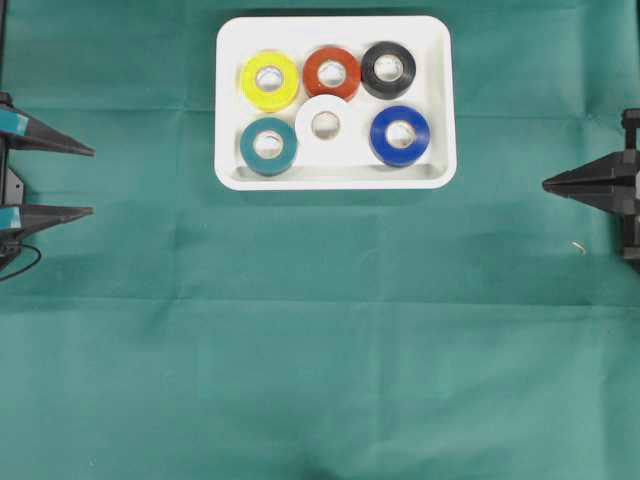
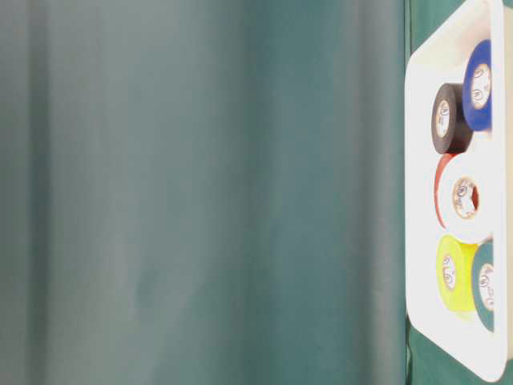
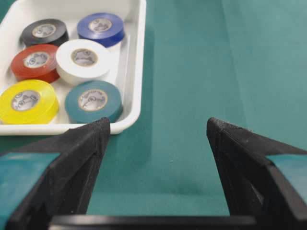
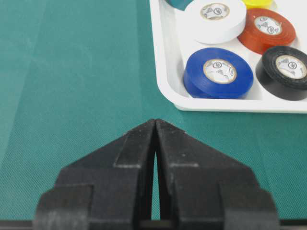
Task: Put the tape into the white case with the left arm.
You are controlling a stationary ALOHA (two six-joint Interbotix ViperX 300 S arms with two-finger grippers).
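Left claw gapes empty over green cloth.

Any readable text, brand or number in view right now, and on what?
None can be read.
Core labels inside the blue tape roll, black tape roll and white tape roll carry a small printed mark: too small and blurred to read.
The white case shows no print.

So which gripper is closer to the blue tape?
Right. The right gripper sits shut at the right edge, level with the blue tape on the case's right side. The left gripper waits open at the far left edge.
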